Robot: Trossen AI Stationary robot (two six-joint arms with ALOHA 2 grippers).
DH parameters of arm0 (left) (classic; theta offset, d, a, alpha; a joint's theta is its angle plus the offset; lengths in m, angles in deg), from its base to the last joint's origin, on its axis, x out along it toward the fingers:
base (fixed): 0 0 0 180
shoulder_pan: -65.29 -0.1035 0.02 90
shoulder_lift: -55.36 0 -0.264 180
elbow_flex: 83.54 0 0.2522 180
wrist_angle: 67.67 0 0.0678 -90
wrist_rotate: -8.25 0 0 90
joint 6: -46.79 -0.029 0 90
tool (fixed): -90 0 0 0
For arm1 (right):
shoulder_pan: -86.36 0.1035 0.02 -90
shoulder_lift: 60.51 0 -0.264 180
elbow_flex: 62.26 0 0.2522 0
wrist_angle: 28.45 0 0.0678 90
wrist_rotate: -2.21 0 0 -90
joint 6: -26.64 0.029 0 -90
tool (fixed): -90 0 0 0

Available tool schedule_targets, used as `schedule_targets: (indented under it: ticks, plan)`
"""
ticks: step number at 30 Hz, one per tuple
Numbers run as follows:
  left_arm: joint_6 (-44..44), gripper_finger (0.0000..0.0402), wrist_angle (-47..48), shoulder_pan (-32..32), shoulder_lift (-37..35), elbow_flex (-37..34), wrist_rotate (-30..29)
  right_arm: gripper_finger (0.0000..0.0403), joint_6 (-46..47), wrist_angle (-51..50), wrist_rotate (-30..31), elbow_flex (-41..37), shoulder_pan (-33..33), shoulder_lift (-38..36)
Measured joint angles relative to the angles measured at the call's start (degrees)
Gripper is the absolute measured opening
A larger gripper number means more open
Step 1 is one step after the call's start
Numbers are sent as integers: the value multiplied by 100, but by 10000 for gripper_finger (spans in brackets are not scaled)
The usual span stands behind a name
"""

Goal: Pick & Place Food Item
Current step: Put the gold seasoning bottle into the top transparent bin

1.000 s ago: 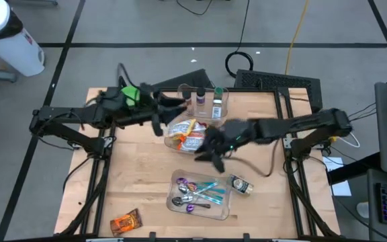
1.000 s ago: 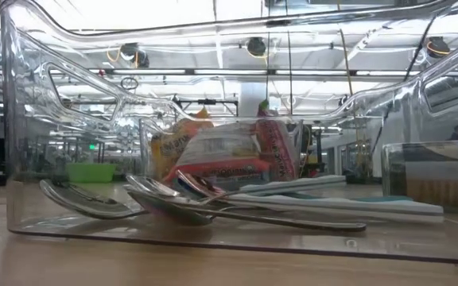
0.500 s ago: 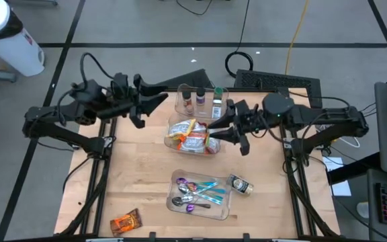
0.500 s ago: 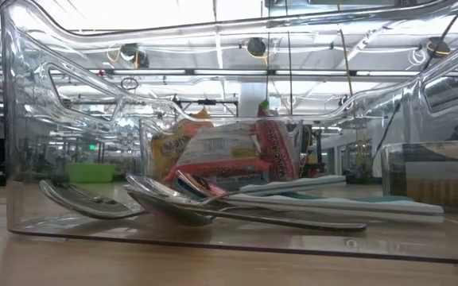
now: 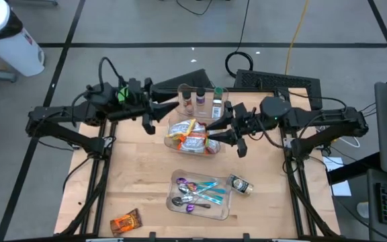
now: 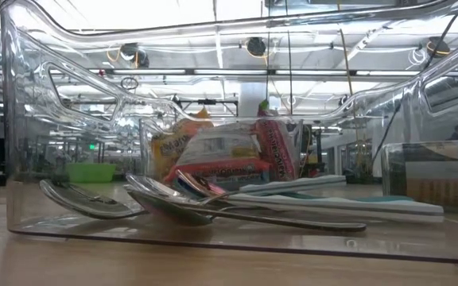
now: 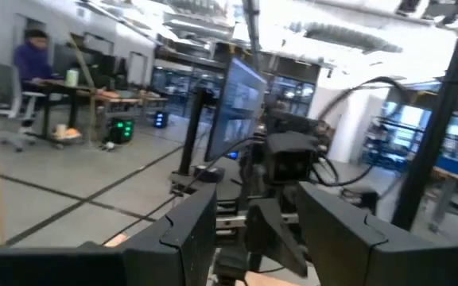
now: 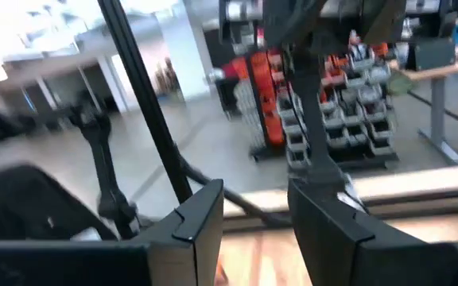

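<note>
snack packets in clear bin (image 5: 192,138), centre of frame
left gripper (image 5: 171,106) upper left of bin, right gripper (image 5: 215,130) at bin's right edge; both spread, holding nothing.

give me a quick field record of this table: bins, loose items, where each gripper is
back bin: clear bin holding small bottles
middle bin: clear bin with snack packets
front bin: clear bin with spoons
loose items: small jar right of front bin; orange packet at front left
left gripper: open, empty, left of back bin
right gripper: open, empty, over middle bin's right end
</note>
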Motion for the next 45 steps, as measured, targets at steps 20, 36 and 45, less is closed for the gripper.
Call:
schedule_targets:
  ticks: [20,36,45]
  plan:
    - [-378,179,243,-64,63,9,229,130,-474,1334,-13,-166,-483,-15]
    - [-648,179,-46,-64,68,9,-777,130,-545,1338,-16,-1536,-476,-45]
    - [-386,179,74,-64,68,9,-778,130,510,4686,298,-3316,-441,-51]
